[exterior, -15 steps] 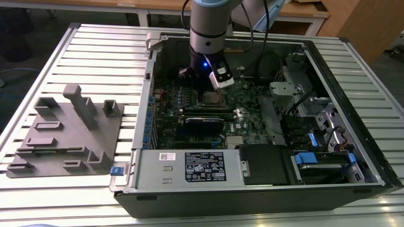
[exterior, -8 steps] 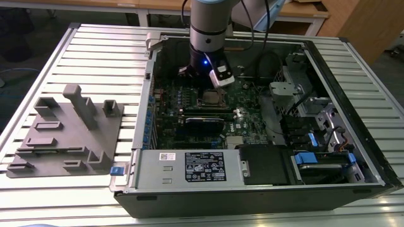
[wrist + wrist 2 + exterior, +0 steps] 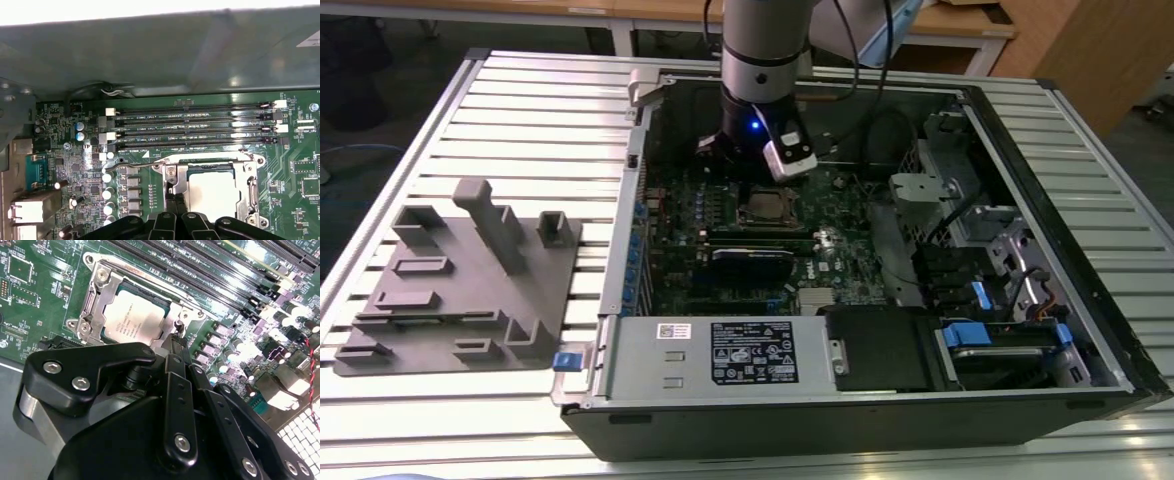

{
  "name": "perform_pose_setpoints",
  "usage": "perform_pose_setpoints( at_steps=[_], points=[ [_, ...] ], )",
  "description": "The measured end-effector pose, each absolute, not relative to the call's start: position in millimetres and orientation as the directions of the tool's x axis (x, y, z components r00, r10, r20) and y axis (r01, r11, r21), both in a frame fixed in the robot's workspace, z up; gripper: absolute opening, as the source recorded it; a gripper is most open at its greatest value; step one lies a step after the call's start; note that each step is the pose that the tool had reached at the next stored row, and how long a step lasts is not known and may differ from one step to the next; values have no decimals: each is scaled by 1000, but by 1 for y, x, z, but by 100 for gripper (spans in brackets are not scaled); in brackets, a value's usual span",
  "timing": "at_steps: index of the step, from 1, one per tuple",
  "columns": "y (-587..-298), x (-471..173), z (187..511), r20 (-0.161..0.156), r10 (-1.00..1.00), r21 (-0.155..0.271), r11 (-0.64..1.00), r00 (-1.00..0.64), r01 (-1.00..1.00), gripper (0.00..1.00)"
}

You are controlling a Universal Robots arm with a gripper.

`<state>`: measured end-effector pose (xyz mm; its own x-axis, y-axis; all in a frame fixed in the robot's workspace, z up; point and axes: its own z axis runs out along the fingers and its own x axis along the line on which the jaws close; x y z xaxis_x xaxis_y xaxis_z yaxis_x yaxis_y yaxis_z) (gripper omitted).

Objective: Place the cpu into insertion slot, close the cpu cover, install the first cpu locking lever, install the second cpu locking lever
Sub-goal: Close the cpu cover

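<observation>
One cpu (image 3: 134,315), square with a silvery-tan top, sits flat in the insertion slot (image 3: 207,168) on the green motherboard (image 3: 30,310). Silver cpu cover (image 3: 95,300) lies down around it. Gripper (image 3: 176,342) fingers are pressed together at the cover's corner, beside a thin wire lever (image 3: 131,164).

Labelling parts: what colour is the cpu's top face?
The cpu is pale silvery-tan; second wrist view shows it best.
</observation>
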<state>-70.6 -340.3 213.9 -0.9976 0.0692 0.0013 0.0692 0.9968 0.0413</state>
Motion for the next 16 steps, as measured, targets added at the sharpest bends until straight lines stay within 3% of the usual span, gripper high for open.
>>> perform_pose_setpoints(
  at_steps=[4, 11, 16],
  points=[
    [-340, -71, 214, -4, 69, 42, 997, -998, 69, 11],
    [-340, -72, 212, -42, 69, 43, 997, -997, 67, 11],
    [-340, -67, 212, -43, 69, 43, 997, -997, 67, 11]
  ],
)
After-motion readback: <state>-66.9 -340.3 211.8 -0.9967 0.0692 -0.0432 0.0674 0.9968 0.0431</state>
